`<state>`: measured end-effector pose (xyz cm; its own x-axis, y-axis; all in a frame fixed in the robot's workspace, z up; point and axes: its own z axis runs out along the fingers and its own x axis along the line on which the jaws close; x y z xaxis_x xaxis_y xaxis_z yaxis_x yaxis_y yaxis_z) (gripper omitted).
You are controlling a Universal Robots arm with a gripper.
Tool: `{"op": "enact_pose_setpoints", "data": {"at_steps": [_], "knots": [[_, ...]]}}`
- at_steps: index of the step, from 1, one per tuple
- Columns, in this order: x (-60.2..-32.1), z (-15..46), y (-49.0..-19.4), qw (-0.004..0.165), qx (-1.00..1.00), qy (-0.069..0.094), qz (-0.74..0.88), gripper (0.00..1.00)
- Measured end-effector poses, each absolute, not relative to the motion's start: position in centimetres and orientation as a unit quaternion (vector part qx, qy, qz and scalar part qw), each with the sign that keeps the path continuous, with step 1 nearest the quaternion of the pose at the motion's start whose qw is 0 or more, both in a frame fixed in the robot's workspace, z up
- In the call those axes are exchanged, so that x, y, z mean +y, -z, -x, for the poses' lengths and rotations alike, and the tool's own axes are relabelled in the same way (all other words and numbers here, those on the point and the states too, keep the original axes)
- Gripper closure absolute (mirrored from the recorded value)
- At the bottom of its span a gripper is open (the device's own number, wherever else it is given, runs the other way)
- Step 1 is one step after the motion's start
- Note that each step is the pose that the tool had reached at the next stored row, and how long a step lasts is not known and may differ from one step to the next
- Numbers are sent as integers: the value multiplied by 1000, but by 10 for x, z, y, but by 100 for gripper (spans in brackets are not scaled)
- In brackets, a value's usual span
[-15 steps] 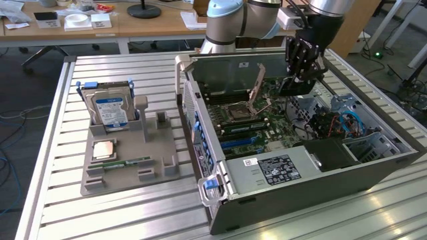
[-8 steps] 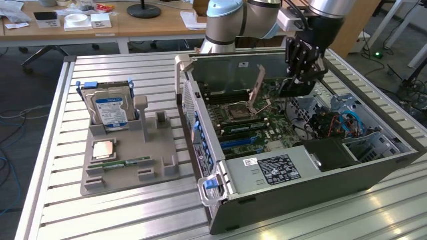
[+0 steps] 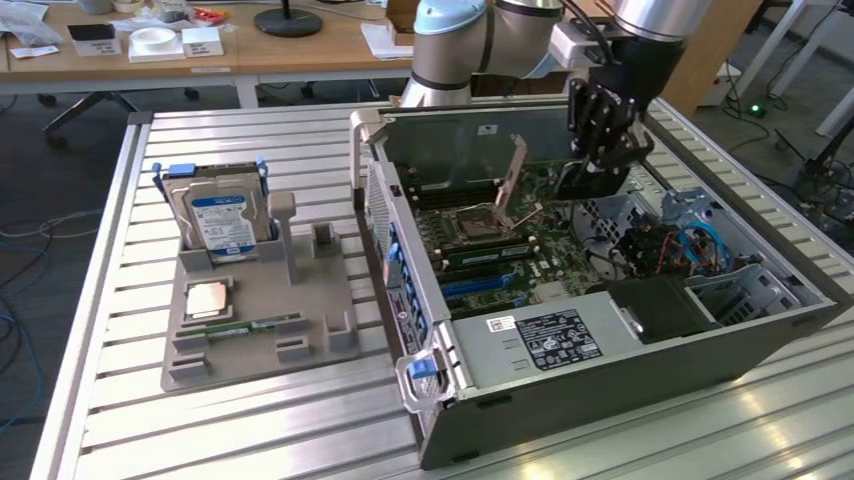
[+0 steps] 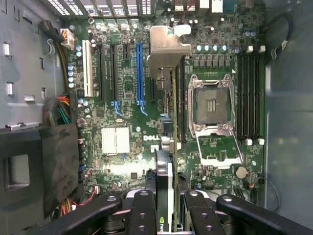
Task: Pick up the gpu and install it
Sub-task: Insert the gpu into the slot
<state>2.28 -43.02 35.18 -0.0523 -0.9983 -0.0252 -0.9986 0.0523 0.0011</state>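
Your gripper (image 3: 603,155) is clamped on the gpu (image 4: 164,169), holding it edge-down over the motherboard (image 4: 117,103) inside the open case (image 3: 641,375). Its long axis runs parallel to the blue slot (image 4: 139,73), offset towards the CPU socket (image 4: 213,105)

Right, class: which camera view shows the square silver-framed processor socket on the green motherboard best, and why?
The wrist view: it looks straight down on the square silver-framed processor socket, showing its whole frame and dark centre. The exterior view shows the socket at a slant and from farther off, inside the open grey computer case.
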Motion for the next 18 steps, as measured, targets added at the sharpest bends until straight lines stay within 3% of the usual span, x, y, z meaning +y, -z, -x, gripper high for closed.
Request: {"op": "enact_pose_setpoints", "data": {"at_steps": [18], "knots": [[-433, -6, -337, 11, 724, -7, 689, 73]]}}
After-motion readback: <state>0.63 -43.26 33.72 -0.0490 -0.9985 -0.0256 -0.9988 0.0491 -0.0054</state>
